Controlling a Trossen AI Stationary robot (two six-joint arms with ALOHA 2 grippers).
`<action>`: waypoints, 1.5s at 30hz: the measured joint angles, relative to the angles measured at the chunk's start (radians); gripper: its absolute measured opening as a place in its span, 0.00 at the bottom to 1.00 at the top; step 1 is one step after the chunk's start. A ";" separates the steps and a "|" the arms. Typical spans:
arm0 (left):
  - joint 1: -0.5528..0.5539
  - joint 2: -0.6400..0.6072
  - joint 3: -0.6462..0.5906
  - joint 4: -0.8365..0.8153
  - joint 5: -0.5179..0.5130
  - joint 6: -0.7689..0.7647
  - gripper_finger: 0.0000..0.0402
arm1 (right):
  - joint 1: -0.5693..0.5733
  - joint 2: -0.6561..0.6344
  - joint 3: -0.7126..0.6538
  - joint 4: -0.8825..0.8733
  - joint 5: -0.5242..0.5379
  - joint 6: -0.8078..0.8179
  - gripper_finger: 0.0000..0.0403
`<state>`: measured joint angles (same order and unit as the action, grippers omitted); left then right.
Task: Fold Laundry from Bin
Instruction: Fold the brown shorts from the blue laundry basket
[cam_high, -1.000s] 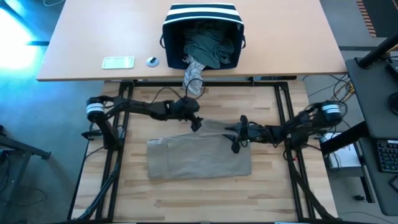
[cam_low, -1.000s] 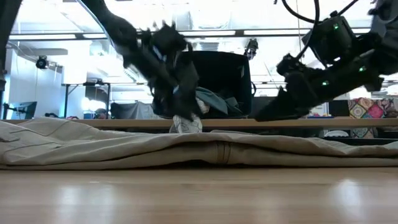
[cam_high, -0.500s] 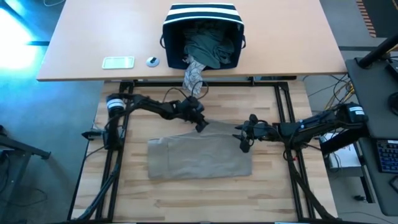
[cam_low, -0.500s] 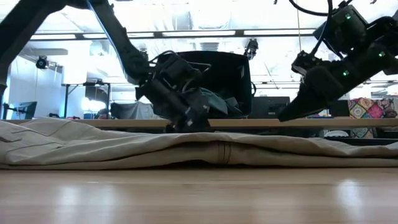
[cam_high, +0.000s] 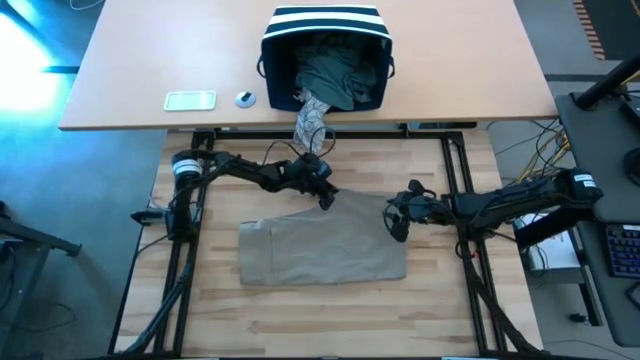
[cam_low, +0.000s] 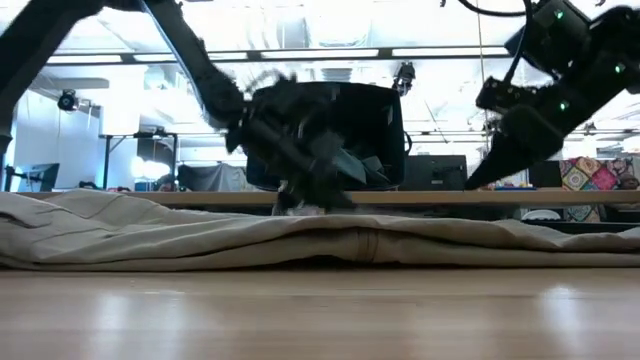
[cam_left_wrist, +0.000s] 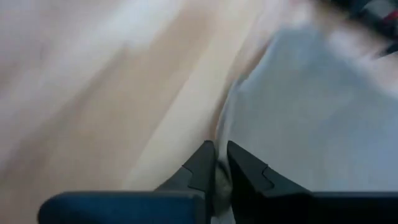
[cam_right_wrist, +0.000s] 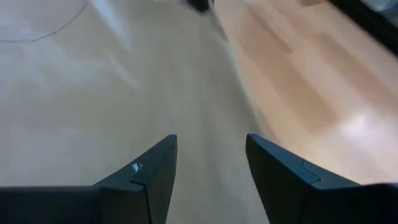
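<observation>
Tan garment: left gripper fingers clenched on its far corner; right gripper released—pinch opposite corner, lift evenly.

Robotics lab: ceiling strip lights, cabled desks.

A flat tan garment of matt woven cloth lies creased and soft under the left gripper, whose dark fingers look like smooth matt plastic pinching its edge. Beneath it the pale wood-grain table top has a satin sheen. Beyond that gripper, the navy fabric bin with white stripes is soft-sided cloth, holding rumpled teal-green cloth. The right gripper seems the same matt dark plastic.
</observation>
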<state>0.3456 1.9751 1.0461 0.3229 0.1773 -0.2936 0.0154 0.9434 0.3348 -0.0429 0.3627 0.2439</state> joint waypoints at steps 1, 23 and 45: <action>-0.005 -0.020 0.011 0.006 0.000 0.010 0.04 | 0.000 -0.015 0.013 -0.029 0.006 0.000 0.47; -0.343 0.022 0.034 0.067 -0.266 0.231 0.12 | 0.028 0.086 0.017 -0.067 -0.227 0.053 0.47; -0.351 0.130 0.040 -0.015 -0.168 0.250 0.43 | -0.013 0.207 0.185 -0.183 -0.250 -0.015 0.45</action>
<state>-0.0057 2.1050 1.0859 0.3081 0.0095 -0.0440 0.0026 1.1499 0.5203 -0.2258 0.1128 0.2292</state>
